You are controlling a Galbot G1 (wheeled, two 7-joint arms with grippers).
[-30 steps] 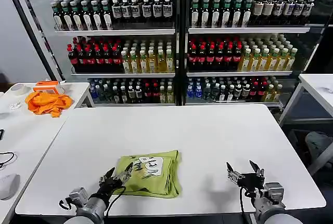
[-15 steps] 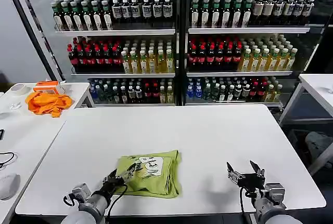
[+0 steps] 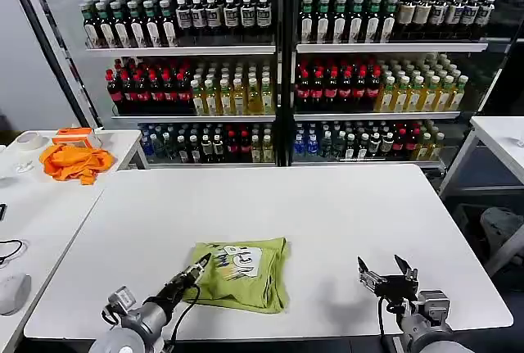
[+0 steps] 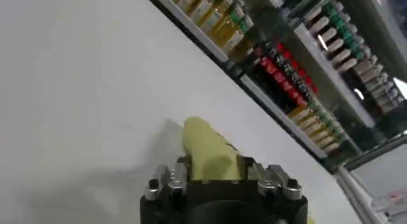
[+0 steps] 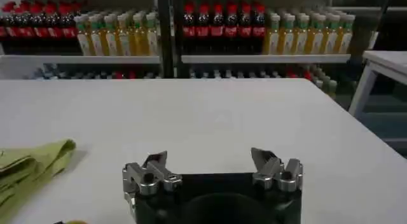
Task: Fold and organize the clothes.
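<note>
The clothes are one lime yellow-green T-shirt [image 3: 243,274], folded into a small square with a white print on top, lying near the front of the white table [image 3: 327,214]. My left gripper [image 3: 199,269] is at the shirt's left edge, shut on the folded cloth. In the left wrist view the yellow-green fabric [image 4: 206,146] fills the space between the left gripper's [image 4: 215,171] fingers. My right gripper [image 3: 385,272] hovers low over the table to the right of the shirt, open and holding nothing. The right wrist view shows the right gripper [image 5: 213,161] with bare table between its fingers and the shirt's edge [image 5: 32,165] off to one side.
An orange cloth [image 3: 78,162] and an orange box [image 3: 74,135] lie on the side table at the left. Shelves of bottles [image 3: 278,83] stand behind the table. Another white table [image 3: 501,136] is at the right.
The left gripper went from open beside the shirt to shut on its left edge. The shirt shifted slightly to the right. The right gripper stayed put.
</note>
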